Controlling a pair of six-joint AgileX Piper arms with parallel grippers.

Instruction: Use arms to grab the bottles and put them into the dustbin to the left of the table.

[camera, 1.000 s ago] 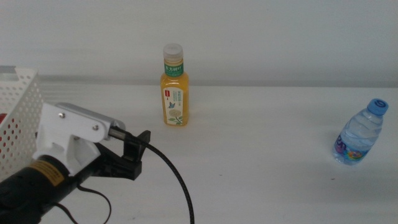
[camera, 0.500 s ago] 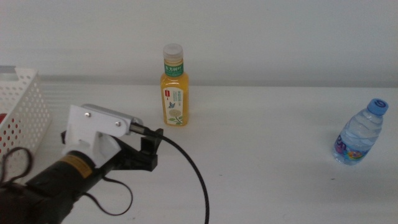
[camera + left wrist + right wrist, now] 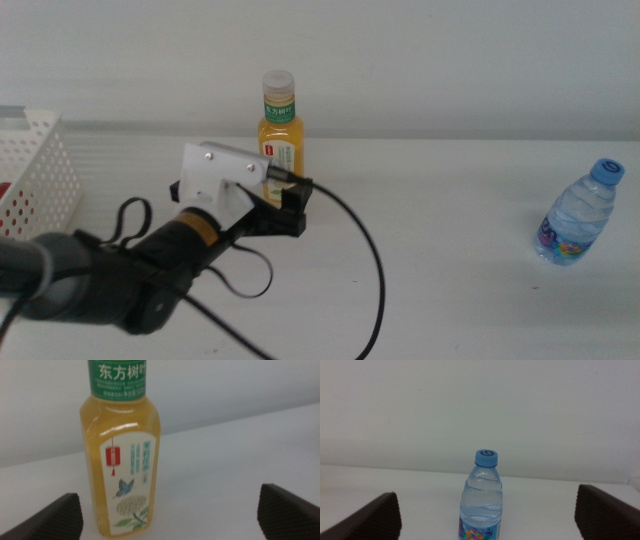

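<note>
Left gripper (image 3: 290, 205) spread wide just before upright juice bottle (image 3: 280, 150); judged full, rigid, smooth-walled; best pinched mid-label.

The white table (image 3: 440, 300) bears an upright juice bottle (image 3: 279, 120), a water bottle (image 3: 578, 215) and a perforated basket (image 3: 35, 175)

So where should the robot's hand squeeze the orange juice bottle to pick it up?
Probably around the flat-sided body of the juice bottle, coming in level from the front. It stands upright, and the open left gripper already faces it, one jaw on each side.
</note>
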